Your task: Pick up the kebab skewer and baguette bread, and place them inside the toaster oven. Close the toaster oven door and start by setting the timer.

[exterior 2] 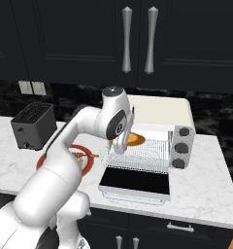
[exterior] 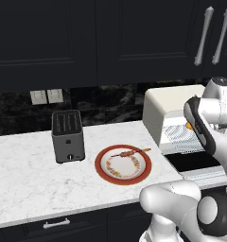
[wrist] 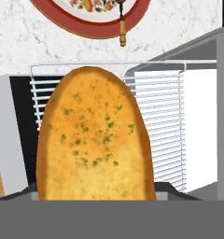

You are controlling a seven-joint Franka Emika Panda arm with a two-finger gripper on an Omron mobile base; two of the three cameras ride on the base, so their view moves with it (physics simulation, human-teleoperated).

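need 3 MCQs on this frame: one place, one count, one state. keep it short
1. Where is the skewer?
A. on the red-rimmed plate
B. in the oven
C. on the toaster

2. How many knobs show on the oven's right side?
A. one
B. three
C. four

3. The oven door is:
A. shut
B. folded down open
C. removed

Answers:
1 A: the skewer lies across the plate.
2 B: three grey knobs sit stacked on the oven.
3 B: the door lies flat in front of the rack.

Dark grey slot toaster (exterior: 68,136) stands on white marble counter (exterior: 25,170). Red-rimmed plate (exterior: 102,166) sits just right of it. Black cabinets (exterior: 110,38) above.
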